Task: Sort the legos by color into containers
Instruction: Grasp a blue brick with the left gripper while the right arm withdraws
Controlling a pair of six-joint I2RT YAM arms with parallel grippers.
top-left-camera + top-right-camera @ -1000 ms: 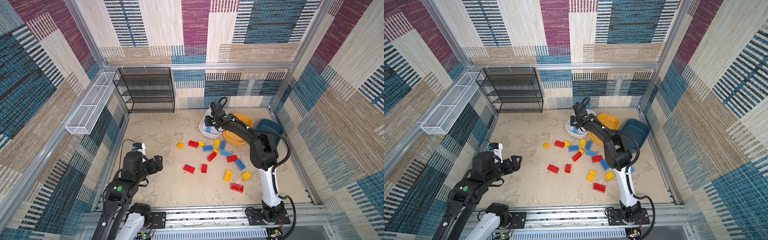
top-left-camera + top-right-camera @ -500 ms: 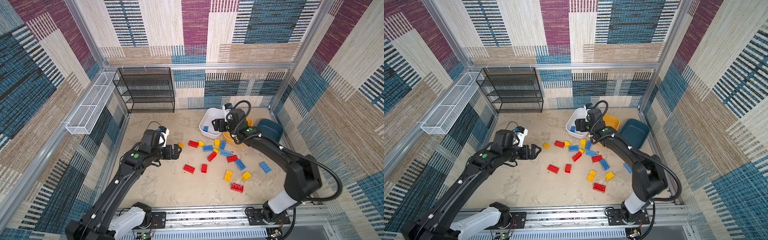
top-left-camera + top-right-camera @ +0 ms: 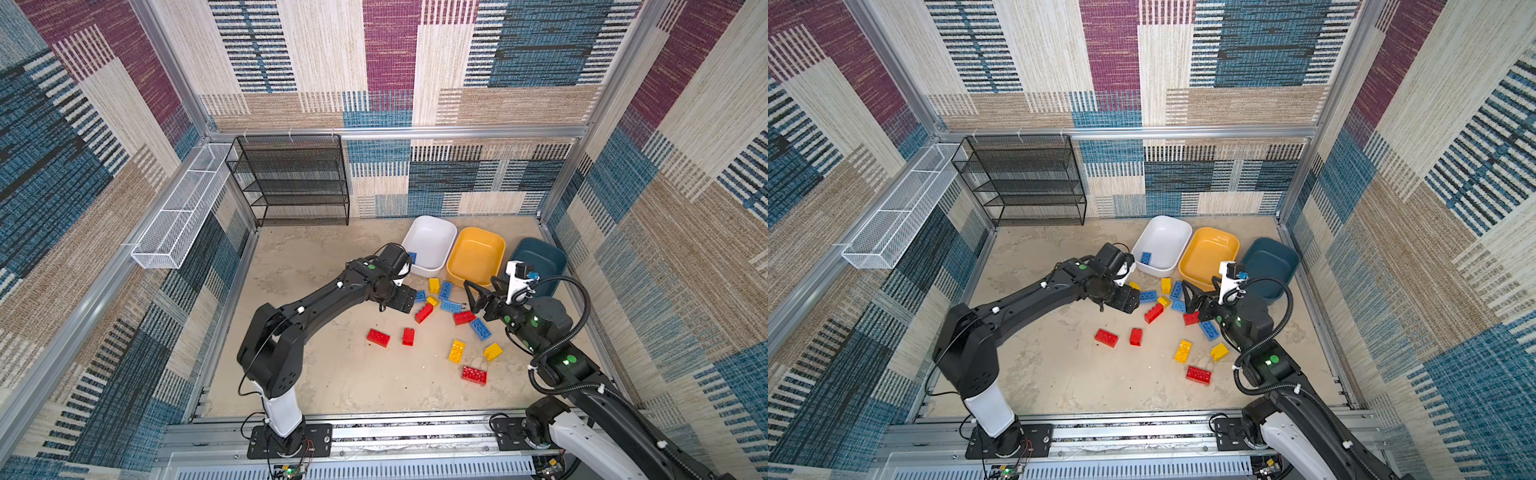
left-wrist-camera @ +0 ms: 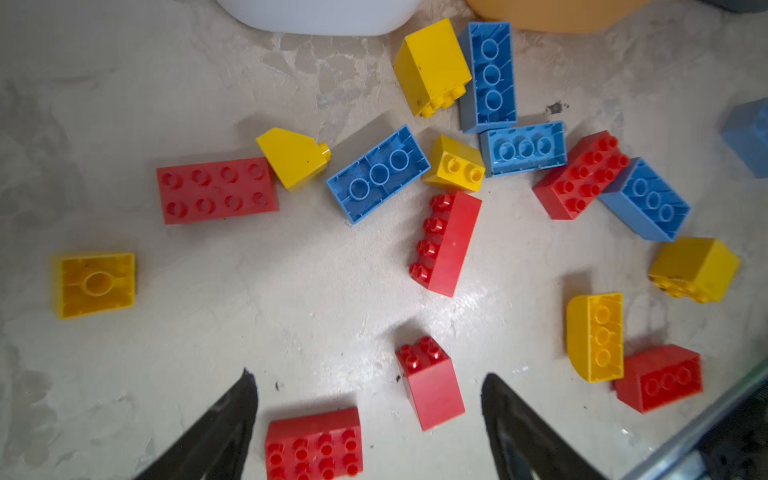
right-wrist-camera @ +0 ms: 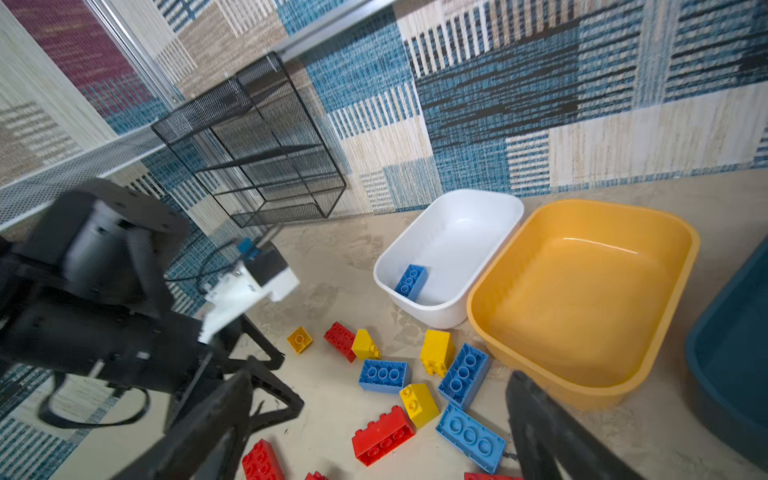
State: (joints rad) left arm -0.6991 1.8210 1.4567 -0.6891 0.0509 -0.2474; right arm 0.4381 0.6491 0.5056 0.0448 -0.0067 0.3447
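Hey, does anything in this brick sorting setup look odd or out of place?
One blue brick lies in the white tub, while the dark blue tub looks empty, an odd match of colours. On the floor several bricks lie upside down. Nothing looks broken.

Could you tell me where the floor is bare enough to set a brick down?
Bare floor lies between the black rack and the white tub, and along the front rail. Crowded: the brick cluster in front of the white tub and yellow tub, between the left hand and right hand.
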